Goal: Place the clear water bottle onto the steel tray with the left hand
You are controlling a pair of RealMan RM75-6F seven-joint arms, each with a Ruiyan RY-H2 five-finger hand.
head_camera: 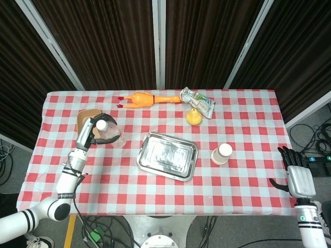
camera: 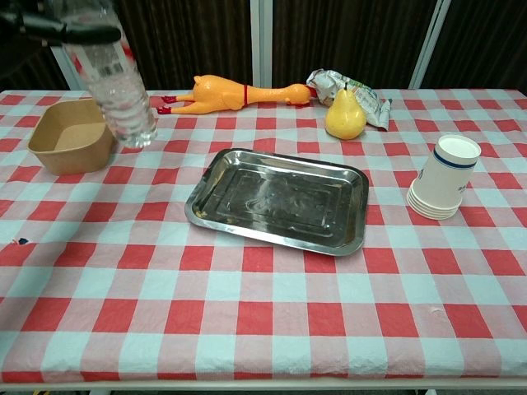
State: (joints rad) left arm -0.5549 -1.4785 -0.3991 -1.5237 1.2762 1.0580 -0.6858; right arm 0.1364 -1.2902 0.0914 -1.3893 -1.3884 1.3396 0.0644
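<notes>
In the head view, the left hand (head_camera: 89, 130) is at the left side of the frame, with its fingers wrapped around the clear water bottle (head_camera: 108, 134). The bottle is tipped, with its white cap up near the hand. It is up off the table (head_camera: 243, 124), left of the steel tray (head_camera: 167, 155). The tray sits in the middle and has nothing in it. The brown bowl (head_camera: 83, 116) peeks out behind the hand. The right hand (head_camera: 296, 173) is at the lower right, off the cloth, fingers apart and holding nothing.

In the chest view, dark fingers (camera: 70, 30) hold the bottle (camera: 115, 86) at the upper left. It hangs above the cloth beside the brown bowl (camera: 70, 146). The tray (camera: 278, 200) is in the middle, well apart from it.
</notes>
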